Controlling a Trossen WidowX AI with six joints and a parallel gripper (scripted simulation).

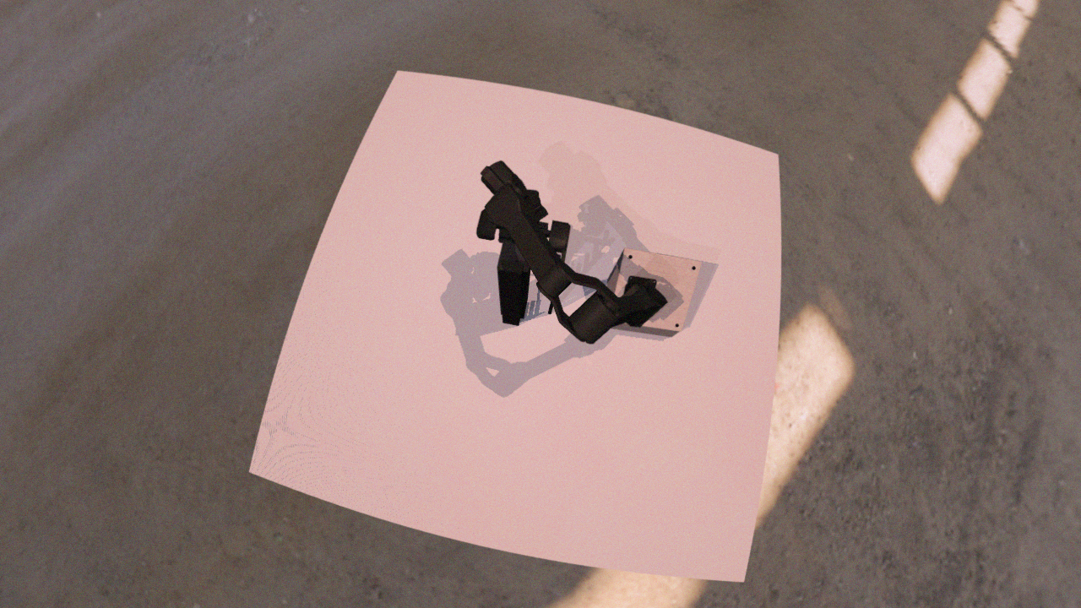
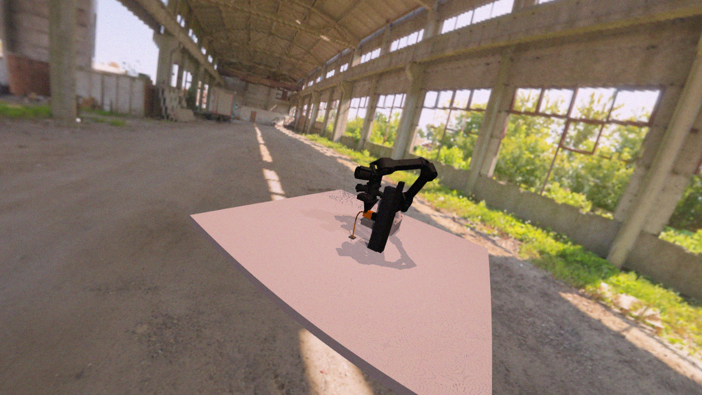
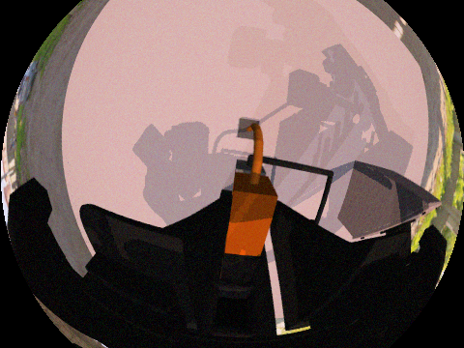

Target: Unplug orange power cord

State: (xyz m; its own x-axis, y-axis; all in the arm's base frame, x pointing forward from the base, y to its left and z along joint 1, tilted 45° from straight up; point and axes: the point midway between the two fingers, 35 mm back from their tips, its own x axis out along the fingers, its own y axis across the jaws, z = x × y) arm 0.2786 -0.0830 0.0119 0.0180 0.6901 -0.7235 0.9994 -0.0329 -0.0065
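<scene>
Pink desk, top view: a square sheet [image 1: 529,469] on grey ground, filling the middle of the frame.
Arm, top view: black links [image 1: 529,241] are stretched from a tan base plate [image 1: 680,275] at centre right toward the upper middle.
Power strip, top view: a black bar [image 1: 513,290] is seen just left of the arm, near the centre; the plug is hidden under the arm.
Power strip, exterior view: the black bar [image 2: 383,220] is propped at a tilt at mid-frame, with the arm bent over it from the right.
Orange plug, exterior view: a small orange block [image 2: 367,214] is seen against the strip's upper left side, directly under the wrist; whether it sits in a socket cannot be told.
Orange cord, exterior view: a thin line [image 2: 354,225] is curved down from the plug to the desk at its left.
Fingers, wrist view: the dark fingers are narrowed to a small gap and closed on the orange plug [image 3: 250,216], held at the centre of the frame.
Orange cord, wrist view: the cord [image 3: 258,149] runs up from the plug's top end and bends left.
</scene>
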